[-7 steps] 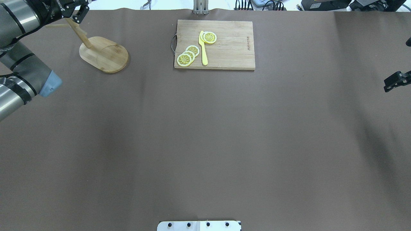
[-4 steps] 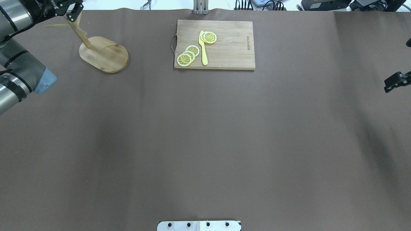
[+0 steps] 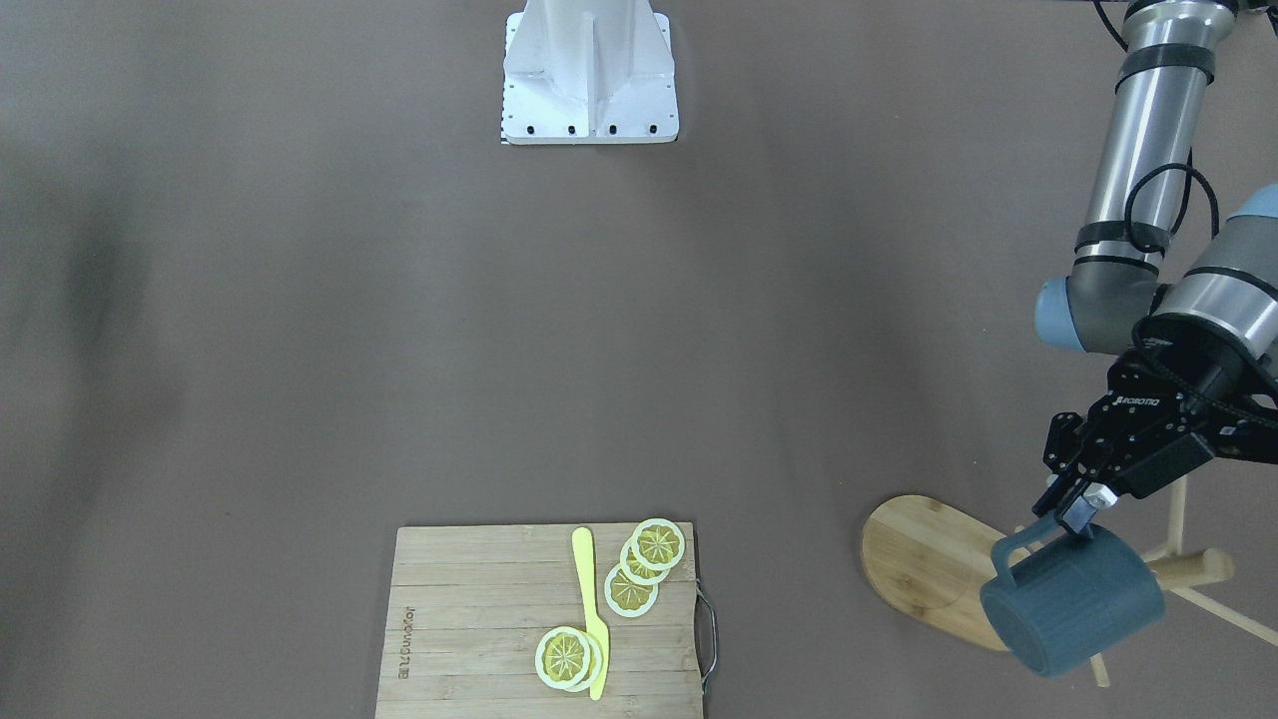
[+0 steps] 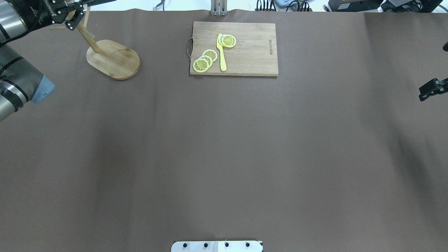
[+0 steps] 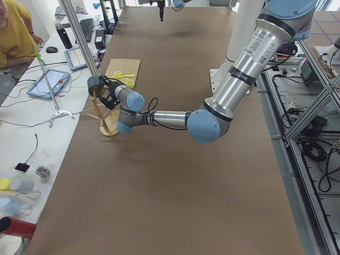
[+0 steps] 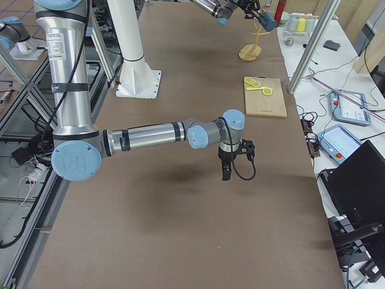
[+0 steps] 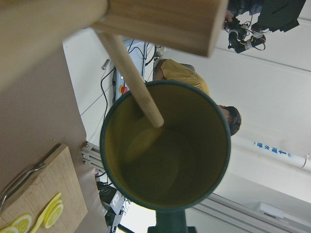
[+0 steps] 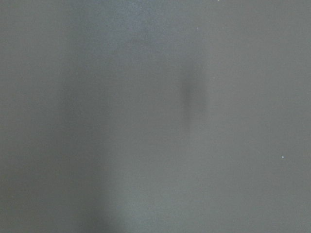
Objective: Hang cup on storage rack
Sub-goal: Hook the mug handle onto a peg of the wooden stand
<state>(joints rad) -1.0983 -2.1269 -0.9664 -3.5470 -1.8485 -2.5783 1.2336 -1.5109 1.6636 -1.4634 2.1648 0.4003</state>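
1 cup (image 3: 1073,599) clamped at rim by L gripper (image 3: 1070,514), peg (image 7: 131,73) inside mouth, 1 rack (image 3: 929,569), R gripper (image 6: 225,173) open

**Even light, mostly clean feeds**

Bright, diffuse overhead lighting. The matte counter (image 4: 224,157) reads evenly, with only soft, broad shadow bands. The overhead view's far background blows out white. Left wrist view: the storage rack (image 7: 160,24) up close is soft, the cup (image 7: 165,165) interior is sharper, the backdrop is overexposed. Right wrist view: flat, low-contrast, one faint shadow smudge.
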